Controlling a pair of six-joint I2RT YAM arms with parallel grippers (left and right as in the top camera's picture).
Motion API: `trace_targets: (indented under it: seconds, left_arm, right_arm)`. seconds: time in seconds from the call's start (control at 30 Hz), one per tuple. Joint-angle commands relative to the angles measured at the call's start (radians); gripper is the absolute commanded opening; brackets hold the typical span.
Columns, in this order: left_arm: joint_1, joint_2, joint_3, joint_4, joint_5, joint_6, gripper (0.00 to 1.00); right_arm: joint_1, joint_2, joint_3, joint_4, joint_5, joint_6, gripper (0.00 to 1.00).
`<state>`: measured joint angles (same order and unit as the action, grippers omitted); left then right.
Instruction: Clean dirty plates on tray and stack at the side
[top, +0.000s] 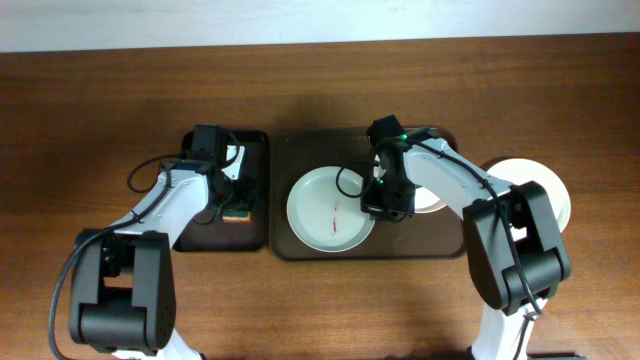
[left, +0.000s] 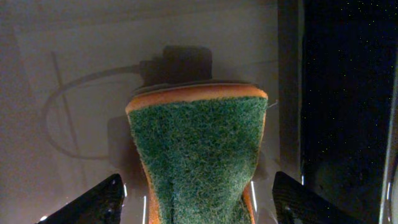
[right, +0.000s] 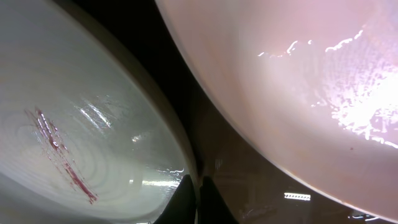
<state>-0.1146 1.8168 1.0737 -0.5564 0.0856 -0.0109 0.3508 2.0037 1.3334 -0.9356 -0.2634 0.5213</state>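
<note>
My right pincer (right: 198, 202) is drawn in narrow, its two dark tips almost together at the near rim of the smeared plate (right: 74, 112), whose edge runs straight into the slit between them, so I read it as pinched on that rim. From overhead, this pincer (top: 385, 207) sits at the right edge of that plate (top: 320, 215), which lies in the left half of the tray (top: 300, 150) with a thin red streak at its centre. The second plate (right: 298, 74) lies just beside it in the right half of the tray, partly under my right arm (top: 428, 203); a dark strip of tray shows between the two rims. The third plate (top: 545, 185) rests on the desk (top: 100, 80) just off the tray's right end. My left pincer (left: 198, 205) is spread wide over the narrow tray (top: 200, 235), its fingers standing either side of the green-and-orange sponge (left: 196, 149) with a sliver of gap on each side
</note>
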Motion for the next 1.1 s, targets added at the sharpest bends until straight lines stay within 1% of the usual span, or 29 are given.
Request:
trace_targets:
  seconds: [0.0,0.07,0.13,0.17,0.2,0.4,0.57,0.7,0.97,1.03,1.07]
  left_arm:
    - [0.003,0.005,0.008,0.005,0.007,0.003,0.70]
    - [0.003,0.005,0.008,0.007,0.007,0.003,0.57]
    - [0.003,0.005,0.008,0.008,0.007,0.003,0.26]
    - [0.003,0.005,0.008,0.008,0.007,0.003,0.08]
    - [0.003,0.005,0.008,0.007,0.007,0.003,0.00]
    - [0.003,-0.008,0.027,-0.021,0.007,0.003,0.00]
    - [0.004,-0.092,0.081,-0.062,0.007,0.003,0.00]
    - [0.004,-0.191,0.088,-0.042,0.006,0.004,0.00]
    - [0.004,-0.293,0.088,-0.021,0.003,0.004,0.00]
    - [0.004,-0.317,0.088,-0.010,0.003,0.004,0.04]
    - [0.004,-0.330,0.088,-0.001,0.003,0.004,0.03]
  right_arm:
    - [-0.003,-0.010,-0.004,0.000,0.002,0.011,0.04]
    - [-0.003,-0.010,-0.004,0.000,0.002,0.011,0.04]
    - [-0.003,-0.010,-0.004,0.000,0.002,0.011,0.04]
    - [-0.003,-0.010,-0.004,0.000,0.002,0.011,0.04]
    - [-0.003,-0.010,-0.004,0.000,0.002,0.011,0.04]
    - [-0.003,-0.010,-0.004,0.000,0.002,0.011,0.04]
    - [-0.003,-0.010,-0.004,0.000,0.005,0.007,0.04]
    - [-0.003,-0.010,-0.004,0.005,0.005,-0.001,0.04]
    - [-0.003,-0.010,-0.004,0.008,0.005,-0.019,0.04]
    - [-0.003,-0.010,-0.004,0.008,0.005,-0.019,0.04]
    - [-0.003,-0.010,-0.004,0.008,0.005,-0.019,0.04]
